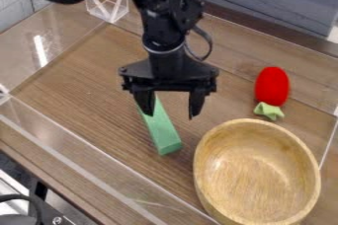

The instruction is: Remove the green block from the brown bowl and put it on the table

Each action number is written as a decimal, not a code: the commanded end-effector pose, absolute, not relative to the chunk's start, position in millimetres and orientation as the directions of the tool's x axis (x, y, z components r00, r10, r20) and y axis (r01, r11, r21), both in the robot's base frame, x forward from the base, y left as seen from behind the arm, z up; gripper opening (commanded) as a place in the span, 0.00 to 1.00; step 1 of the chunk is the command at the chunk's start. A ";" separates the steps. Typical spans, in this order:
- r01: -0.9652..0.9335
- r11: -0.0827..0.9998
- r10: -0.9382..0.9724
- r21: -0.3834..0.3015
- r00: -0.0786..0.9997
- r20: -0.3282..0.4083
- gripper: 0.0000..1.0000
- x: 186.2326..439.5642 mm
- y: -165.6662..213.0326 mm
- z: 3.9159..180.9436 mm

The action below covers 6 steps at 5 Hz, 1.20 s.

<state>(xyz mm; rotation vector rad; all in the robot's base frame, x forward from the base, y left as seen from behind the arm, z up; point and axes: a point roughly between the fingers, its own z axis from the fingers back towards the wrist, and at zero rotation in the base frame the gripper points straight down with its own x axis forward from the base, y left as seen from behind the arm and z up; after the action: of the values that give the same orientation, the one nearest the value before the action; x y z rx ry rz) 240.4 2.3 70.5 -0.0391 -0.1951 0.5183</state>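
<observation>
Looking at it, your gripper (169, 99) hangs spread wide over the green block (161, 130), pinching nothing. The block's flat on the table (79, 91) beside the empty brown bowl (258, 175), so probably not done yet.

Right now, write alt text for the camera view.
A green block lies flat on the wood-grain table, under an open black gripper. Right of it sits an empty brown bowl, with a red strawberry toy behind.
</observation>
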 end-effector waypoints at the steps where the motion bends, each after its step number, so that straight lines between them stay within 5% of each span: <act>1: -0.504 0.860 0.510 -0.083 0.840 0.183 1.00 243.3 7.4 67.0; 3: -0.520 0.852 0.522 -0.063 0.837 0.162 1.00 242.8 9.4 51.1; 4: -0.524 0.850 0.526 -0.057 0.836 0.156 0.00 243.2 10.2 46.6; 6: -0.521 0.850 0.526 -0.072 0.837 0.153 0.00 247.5 9.2 61.2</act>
<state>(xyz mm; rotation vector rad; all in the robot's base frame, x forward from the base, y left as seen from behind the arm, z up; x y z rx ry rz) 237.4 6.2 47.6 -0.0146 -0.1118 0.5443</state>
